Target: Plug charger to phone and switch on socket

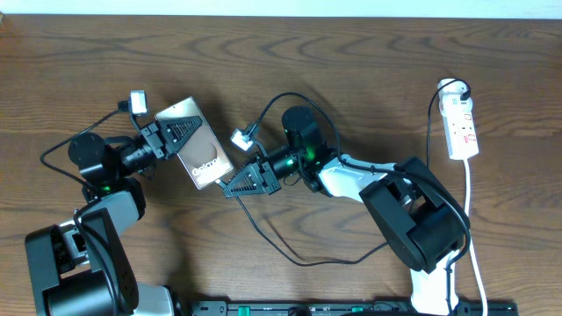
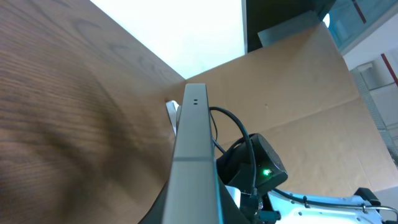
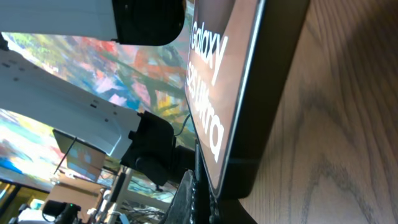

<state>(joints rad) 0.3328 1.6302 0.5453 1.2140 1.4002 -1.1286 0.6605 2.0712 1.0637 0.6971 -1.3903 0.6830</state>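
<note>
The phone (image 1: 207, 160), clamped in the closed left gripper (image 1: 184, 131), lies slantwise, its lower short end aimed at the right gripper (image 1: 234, 185), the nearer of the 2 arms, pinched shut on the charger (image 1: 299, 260) just beside it, the socket (image 1: 462, 123) well apart.

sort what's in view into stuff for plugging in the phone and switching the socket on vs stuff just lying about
For the job: Galaxy phone, gripped by the left gripper; black charger cable, its end in the right gripper; white power strip with red switches.
Lying about: black rail at the overhead view's bottom edge; cardboard sheet, left wrist view.
</note>
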